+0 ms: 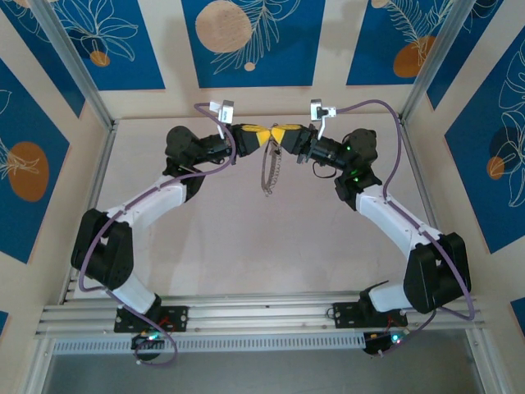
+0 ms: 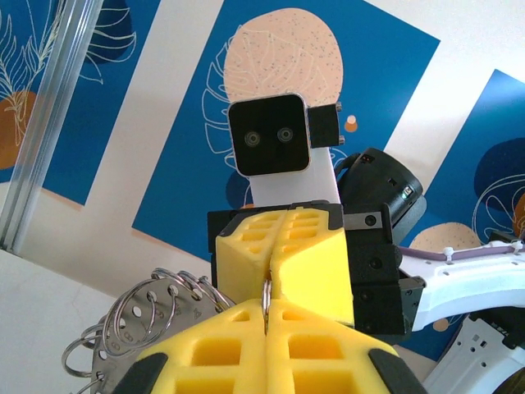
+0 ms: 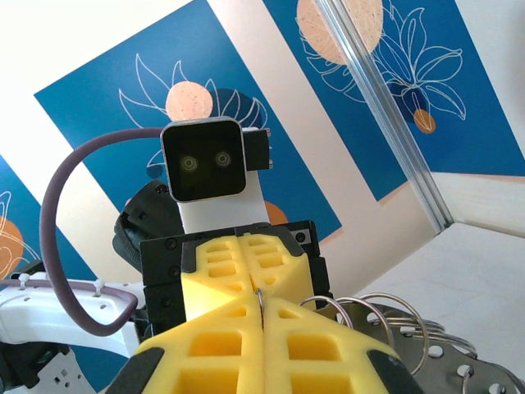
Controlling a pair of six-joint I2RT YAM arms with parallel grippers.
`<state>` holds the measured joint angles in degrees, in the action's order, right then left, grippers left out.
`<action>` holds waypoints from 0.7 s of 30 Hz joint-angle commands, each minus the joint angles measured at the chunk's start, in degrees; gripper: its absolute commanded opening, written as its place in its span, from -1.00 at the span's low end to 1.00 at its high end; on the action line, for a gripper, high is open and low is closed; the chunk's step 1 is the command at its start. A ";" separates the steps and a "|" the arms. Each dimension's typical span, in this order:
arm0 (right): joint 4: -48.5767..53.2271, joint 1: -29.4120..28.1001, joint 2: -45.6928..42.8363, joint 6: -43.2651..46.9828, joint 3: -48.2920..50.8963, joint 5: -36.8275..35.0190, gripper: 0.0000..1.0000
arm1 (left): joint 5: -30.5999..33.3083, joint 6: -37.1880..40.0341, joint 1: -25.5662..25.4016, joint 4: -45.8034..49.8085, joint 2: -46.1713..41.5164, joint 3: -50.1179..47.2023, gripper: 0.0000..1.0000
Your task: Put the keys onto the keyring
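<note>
The left yellow-padded end effector (image 1: 262, 136) is closed upon a thin wire of the silvery, chain-like metal keyring (image 1: 269, 171), which is hung between the two tips over the pale desk (image 1: 205, 246). The right yellow-padded end effector (image 1: 285, 135) is clamped on the same wire. Should either pinch be eased unevenly, the floppy loop could be twisted or dropped.

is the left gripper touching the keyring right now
Touching. In the left wrist view the left gripper is shut, and a thin wire loop of the keyring is pinched right in its closed seam.
</note>
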<state>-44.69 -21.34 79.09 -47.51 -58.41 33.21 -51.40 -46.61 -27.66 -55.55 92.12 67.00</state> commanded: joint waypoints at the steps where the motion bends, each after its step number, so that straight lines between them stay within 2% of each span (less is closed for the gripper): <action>1: -0.95 -0.42 0.07 0.38 -1.18 1.76 -1.00 | -0.55 -0.09 -0.46 -3.91 -0.20 0.82 -1.00; 7: 1.70 0.98 -0.73 1.84 -0.72 2.93 -1.00 | -1.18 1.13 -0.31 -2.34 -0.59 1.28 -0.96; 10: 7.02 2.56 -1.37 4.39 -1.84 4.52 -1.00 | -2.39 4.95 0.40 2.66 -2.00 1.72 -0.56; 13: 13.65 4.24 -1.92 7.97 -3.30 7.05 -1.00 | -4.03 9.22 1.54 8.38 -3.79 2.07 -0.30; 16: 20.67 5.88 -2.35 12.16 -5.08 9.72 -1.00 | -5.78 14.07 2.75 15.33 -5.39 2.79 -0.16; 21: 31.74 8.04 -1.90 19.47 -9.03 13.88 -1.00 | -8.80 25.08 3.67 31.19 -6.51 6.23 -0.05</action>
<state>-21.04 -14.17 78.87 -34.63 -63.81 42.78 -56.55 -30.52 -24.64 -35.42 87.48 69.73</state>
